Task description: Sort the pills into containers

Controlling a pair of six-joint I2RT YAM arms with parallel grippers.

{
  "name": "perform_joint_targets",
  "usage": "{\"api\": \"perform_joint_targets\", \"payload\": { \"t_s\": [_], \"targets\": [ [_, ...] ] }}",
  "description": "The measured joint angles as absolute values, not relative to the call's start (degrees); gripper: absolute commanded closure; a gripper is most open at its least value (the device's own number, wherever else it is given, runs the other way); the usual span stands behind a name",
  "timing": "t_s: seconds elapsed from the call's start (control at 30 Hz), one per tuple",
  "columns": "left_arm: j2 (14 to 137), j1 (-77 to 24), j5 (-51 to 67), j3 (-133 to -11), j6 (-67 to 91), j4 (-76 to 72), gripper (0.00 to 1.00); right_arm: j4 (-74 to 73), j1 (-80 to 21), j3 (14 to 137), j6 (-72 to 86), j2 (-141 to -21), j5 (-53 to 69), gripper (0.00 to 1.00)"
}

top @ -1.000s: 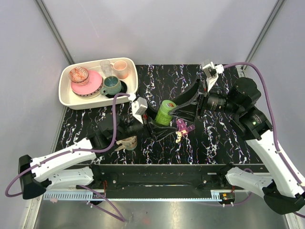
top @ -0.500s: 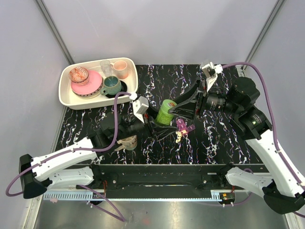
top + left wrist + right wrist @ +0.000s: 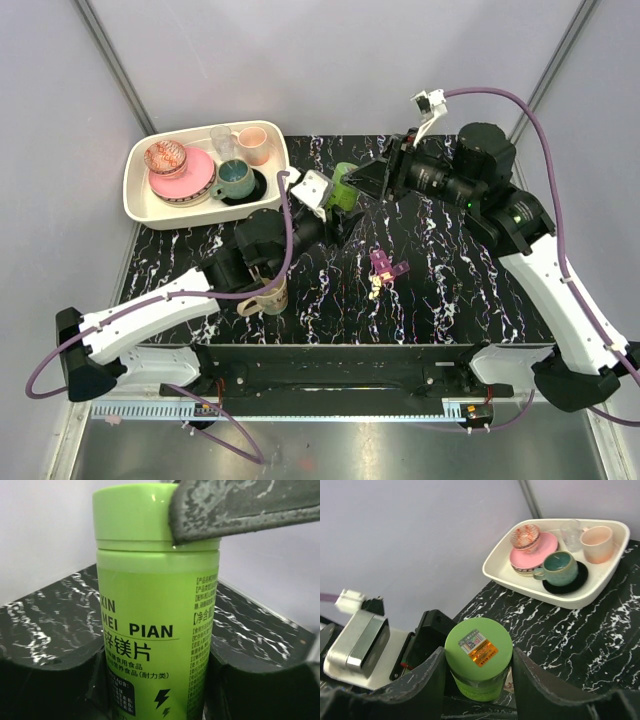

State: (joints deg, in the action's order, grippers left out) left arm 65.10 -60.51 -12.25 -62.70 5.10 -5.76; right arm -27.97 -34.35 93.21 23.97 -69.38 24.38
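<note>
The lime-green bottle [image 3: 343, 190] is held upright above the table near the back. My left gripper [image 3: 335, 207] is shut on its body; in the left wrist view the bottle [image 3: 157, 605] fills the space between my fingers [image 3: 50, 680]. My right gripper [image 3: 356, 182] is closed around the bottle's cap [image 3: 478, 647], with a finger [image 3: 422, 680] against each side. The purple pill box [image 3: 384, 264] lies on the black table, with a few pale pills [image 3: 374, 287] just in front of it. Neither shows in the wrist views.
A cream tray [image 3: 135, 200] at the back left holds a pink plate with a bowl, a teal cup, a pink cup and a glass; it also shows in the right wrist view [image 3: 570, 600]. A beige mug [image 3: 266, 298] lies under the left arm.
Both arms have carried the green bottle toward the back of the table. The right gripper has closed in on the cap.
</note>
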Motion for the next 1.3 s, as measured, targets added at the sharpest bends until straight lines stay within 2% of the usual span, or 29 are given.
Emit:
{"api": "perform_joint_targets", "payload": {
  "t_s": [0.03,0.13,0.27,0.43,0.67,0.9,0.97,1.03,1.07,1.1,1.13,1.17,1.23,1.27,1.3],
  "targets": [
    [66.06,-60.38,-14.20,-63.37,4.23,-5.67,1.00,-28.73,-34.37,94.37,24.08,-70.43,22.90,0.42],
    [67.61,-60.27,-17.50,-64.42,2.37,-5.58,1.00,-30.15,-34.39,96.16,24.21,-71.99,20.58,0.23],
    [67.85,-60.29,-18.81,-64.88,-0.30,-5.45,1.00,-31.16,-34.17,96.84,23.79,-72.44,18.26,0.18],
    [67.90,-60.40,-18.41,-64.90,-1.72,-4.95,1.00,-32.82,-34.17,96.82,23.18,-72.44,18.46,0.16],
    [68.36,-60.47,-17.15,-65.39,-2.13,-4.08,1.00,-34.26,-34.13,95.77,22.35,-72.62,21.71,0.23],
    [68.88,-60.47,-16.36,-65.78,-2.11,-3.75,1.00,-35.83,-34.13,95.39,21.37,-73.43,26.22,0.43],
    [69.10,-60.47,-16.23,-65.78,-2.07,-3.44,1.00,-35.99,-34.13,95.18,21.10,-73.43,26.55,0.51],
    [69.14,-60.45,-16.10,-65.78,-1.85,-3.14,1.00,-36.05,-34.09,94.98,20.93,-73.43,26.63,0.63],
    [69.14,-60.42,-16.08,-65.76,-1.80,-3.07,1.00,-35.97,-34.06,94.85,20.84,-73.41,26.65,0.77],
    [69.14,-60.42,-16.03,-65.73,-1.67,-3.03,0.95,-35.90,-34.06,94.76,20.80,-73.38,26.63,0.83],
    [69.14,-60.42,-15.97,-65.71,-1.56,-3.01,0.75,-35.59,-34.06,94.45,20.80,-73.28,26.65,0.87],
    [69.12,-60.38,-15.84,-65.49,-1.48,-3.16,0.58,-35.27,-34.06,94.11,20.84,-73.12,26.63,0.92],
    [69.06,-60.31,-15.51,-64.93,-1.17,-3.11,0.38,-34.87,-34.06,92.99,20.86,-72.71,26.35,0.97],
    [68.99,-60.31,-15.38,-64.49,-0.89,-3.22,0.02,-34.68,-34.06,92.38,21.02,-72.49,26.04,0.99],
    [68.79,-60.29,-15.11,-63.81,-0.14,-3.49,0.01,-34.50,-34.09,91.66,21.02,-72.29,25.61,1.00]
  ]
}}
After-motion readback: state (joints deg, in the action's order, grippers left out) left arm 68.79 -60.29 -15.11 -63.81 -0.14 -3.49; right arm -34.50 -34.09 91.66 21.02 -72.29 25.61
